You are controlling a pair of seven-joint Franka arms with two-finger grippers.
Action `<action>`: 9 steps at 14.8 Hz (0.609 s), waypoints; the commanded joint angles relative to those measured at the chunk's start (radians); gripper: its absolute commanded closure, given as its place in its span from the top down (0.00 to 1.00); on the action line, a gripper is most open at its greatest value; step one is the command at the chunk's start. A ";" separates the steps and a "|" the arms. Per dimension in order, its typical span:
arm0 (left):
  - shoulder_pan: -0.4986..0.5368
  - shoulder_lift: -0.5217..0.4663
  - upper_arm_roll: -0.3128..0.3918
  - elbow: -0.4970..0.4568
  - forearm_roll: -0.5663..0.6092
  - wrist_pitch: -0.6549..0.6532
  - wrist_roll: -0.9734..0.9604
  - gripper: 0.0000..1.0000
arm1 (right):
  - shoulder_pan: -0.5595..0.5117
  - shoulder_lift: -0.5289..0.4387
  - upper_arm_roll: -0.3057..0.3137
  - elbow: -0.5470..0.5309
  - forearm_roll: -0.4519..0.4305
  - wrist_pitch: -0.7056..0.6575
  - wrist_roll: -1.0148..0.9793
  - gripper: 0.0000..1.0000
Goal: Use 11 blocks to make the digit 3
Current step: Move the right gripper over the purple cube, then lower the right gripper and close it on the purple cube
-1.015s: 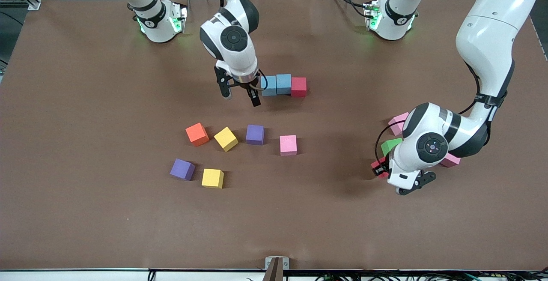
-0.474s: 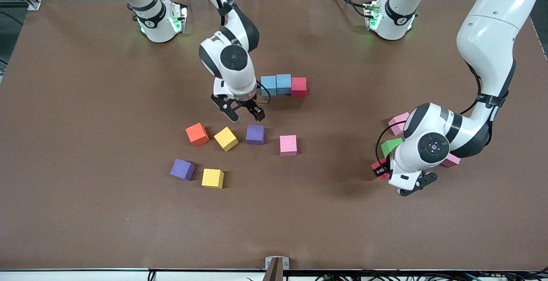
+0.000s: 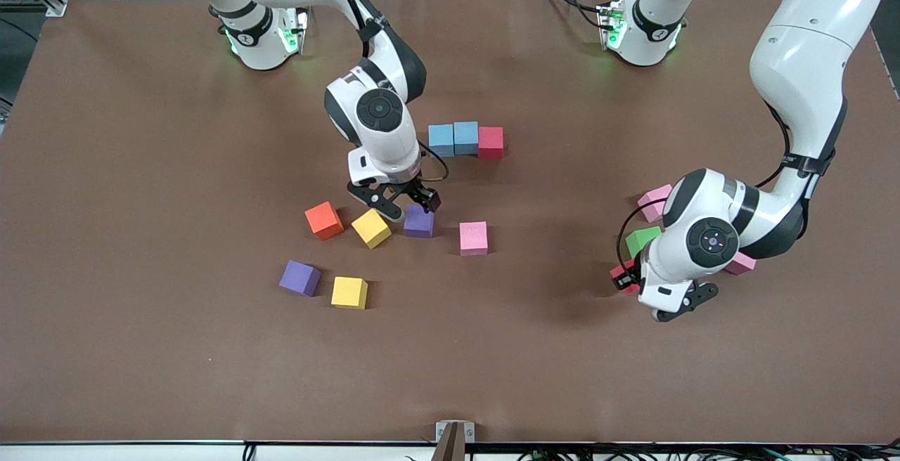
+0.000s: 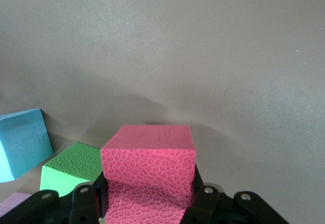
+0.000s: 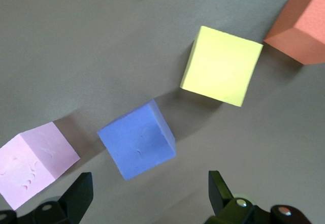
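Two light blue blocks (image 3: 441, 140) (image 3: 465, 138) and a red block (image 3: 491, 143) touch in one row at mid-table. My right gripper (image 3: 404, 204) (image 5: 148, 193) hangs open over a purple block (image 3: 419, 222) (image 5: 137, 138), beside a yellow block (image 3: 370, 228) (image 5: 222, 65). An orange block (image 3: 323, 220) (image 5: 299, 26) and a pink block (image 3: 473, 237) (image 5: 33, 160) flank them. My left gripper (image 3: 624, 280) (image 4: 148, 196) is shut on a red block (image 3: 620, 273) (image 4: 148, 153), low by a green block (image 3: 641, 239) (image 4: 71, 168).
A second purple block (image 3: 299, 277) and a second yellow block (image 3: 349, 292) lie nearer the front camera. Two pink blocks (image 3: 654, 201) (image 3: 740, 264) sit partly under the left arm. The left wrist view shows a light blue cube (image 4: 23, 142) beside the green one.
The right gripper travelled from beside the light blue blocks toward the front camera and turned, ending over the purple block. The left arm has barely moved and keeps its grip.
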 commanded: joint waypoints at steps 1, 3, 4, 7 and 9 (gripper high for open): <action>-0.001 -0.004 0.002 0.007 -0.018 -0.016 -0.004 0.38 | -0.010 0.084 0.014 0.082 -0.016 -0.003 -0.015 1.00; -0.001 -0.004 0.004 0.007 -0.018 -0.016 -0.004 0.38 | 0.001 0.127 0.014 0.122 -0.019 -0.004 -0.050 0.99; -0.003 -0.004 0.002 0.007 -0.018 -0.016 -0.004 0.38 | 0.001 0.128 0.013 0.122 -0.021 -0.004 -0.100 0.98; -0.006 0.003 0.004 0.007 -0.019 -0.016 -0.004 0.38 | -0.005 0.128 0.013 0.122 -0.021 -0.006 -0.223 0.98; -0.006 0.004 0.004 0.007 -0.019 -0.016 -0.004 0.38 | -0.010 0.128 0.013 0.122 -0.033 -0.004 -0.235 0.98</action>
